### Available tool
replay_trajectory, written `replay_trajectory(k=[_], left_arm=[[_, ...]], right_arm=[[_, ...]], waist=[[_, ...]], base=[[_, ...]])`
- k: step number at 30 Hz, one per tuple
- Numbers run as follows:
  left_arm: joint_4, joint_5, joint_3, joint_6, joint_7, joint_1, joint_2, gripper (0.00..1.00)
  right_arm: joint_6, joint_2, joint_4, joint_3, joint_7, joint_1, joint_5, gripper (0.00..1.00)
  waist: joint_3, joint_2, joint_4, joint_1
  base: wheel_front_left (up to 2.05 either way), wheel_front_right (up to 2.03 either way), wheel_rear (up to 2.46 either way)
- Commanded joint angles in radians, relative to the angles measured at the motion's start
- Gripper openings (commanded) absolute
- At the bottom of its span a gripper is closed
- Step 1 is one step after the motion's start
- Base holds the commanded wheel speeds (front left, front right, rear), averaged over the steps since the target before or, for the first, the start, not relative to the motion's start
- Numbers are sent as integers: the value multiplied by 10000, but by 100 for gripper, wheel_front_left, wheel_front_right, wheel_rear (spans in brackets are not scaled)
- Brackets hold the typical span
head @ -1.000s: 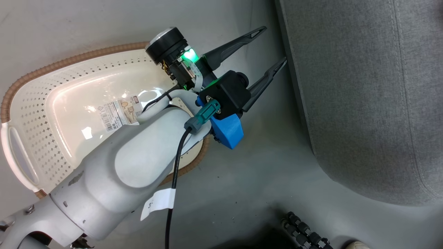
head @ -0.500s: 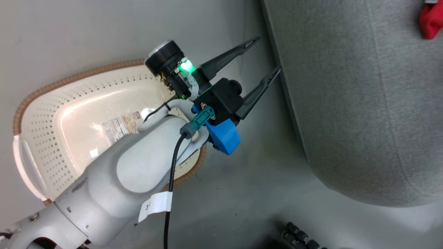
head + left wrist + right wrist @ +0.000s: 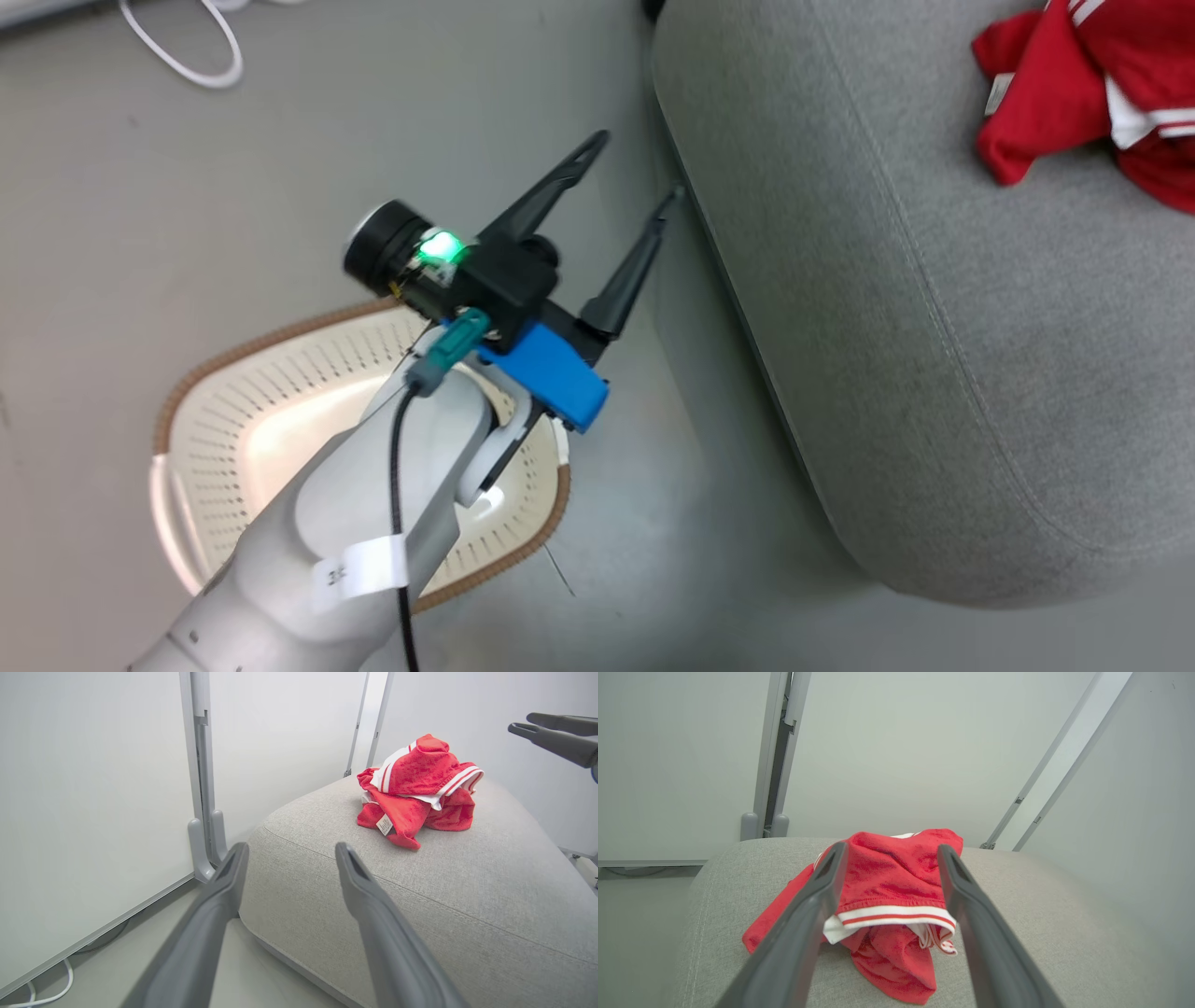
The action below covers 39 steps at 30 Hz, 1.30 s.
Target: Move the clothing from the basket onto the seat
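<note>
A: Where was the clothing (image 3: 1092, 93)?

B: Bunched in one red heap on the seat (image 3: 934, 327), well back from the corner nearest the basket (image 3: 280, 331). White striped trim showed on top.

A: What had changed in that last second?

B: Mostly the head camera. It had swung, so the heap came into view and the basket slid lower in the picture. I would not call that a move of the things themselves. A second earlier the basket's bottom had shown bare of clothing.

A: And the end effectors?

B: The right end effector (image 3: 892, 847) stood released, jaws wide and holding nothing. The left wrist view showed it well apart from the fabric. The left end effector (image 3: 635, 168) was released too, empty, over the floor (image 3: 280, 187) just beside the seat's edge.

A: So how did the task stand?

B: I judged it done, or all but done. The clothing lay on the seat, and nothing red showed in the visible part of the basket.

A: What could you not see?

B: The left forearm (image 3: 373, 504) covered the basket's middle, so a scrap there could not be ruled out. The head view cut the heap off at its corner. I could not tell whether it was one garment or two, and the tag (image 3: 384, 824) was too small to read.
</note>
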State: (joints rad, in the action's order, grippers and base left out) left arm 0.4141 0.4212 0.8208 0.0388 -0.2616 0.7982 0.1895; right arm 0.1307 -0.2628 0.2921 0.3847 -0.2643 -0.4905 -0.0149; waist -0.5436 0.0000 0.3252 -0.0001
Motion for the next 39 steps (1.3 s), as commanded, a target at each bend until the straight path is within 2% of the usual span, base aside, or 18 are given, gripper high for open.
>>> replay_trajectory(k=[1, 10, 11, 15, 22, 26, 39], left_arm=[[-129, -32, -394, -82, -43, -426, 18, 100], [-757, -513, -2872, -349, -45, -2018, -322, 100], [-827, -657, -3375, -331, -46, -2395, -447, 100], [-933, -951, -4377, -243, -46, -3121, -637, 100], [-1212, -1547, -5817, 56, -47, -4358, -972, 100], [-1426, -1878, -6412, 189, -47, -5049, -1155, 100], [-1499, -2374, -7418, 642, -48, -6417, -1379, 100]], right_arm=[[1, 73, -244, -231, -3, 255, 60, 100], [1, 299, -1022, -1722, -1, 938, 174, 100], [1, 419, -1130, -1990, -1, 1086, 170, 100], [1, 597, -1334, -2528, -1, 1376, 262, 100], [1, 926, -1358, -3235, -2, 2025, 423, 100], [1, 1082, -1274, -3377, -2, 2514, 652, 100], [1, 1591, -862, -3333, -1, 3872, 919, 100]], waist=[[975, 0, -450, 1], [2405, 0, -1518, 1], [2672, 0, -1764, 1], [3148, 0, -2177, 1], [3913, 0, -2742, 1], [4305, 0, -2979, 1], [5112, 0, -3417, 1]], base=[[0, 0, 0], [0, 0, 0], [0, 0, 0], [0, 0, 0], [0, 0, 0], [0, 0, 0], [0, 0, 0]])
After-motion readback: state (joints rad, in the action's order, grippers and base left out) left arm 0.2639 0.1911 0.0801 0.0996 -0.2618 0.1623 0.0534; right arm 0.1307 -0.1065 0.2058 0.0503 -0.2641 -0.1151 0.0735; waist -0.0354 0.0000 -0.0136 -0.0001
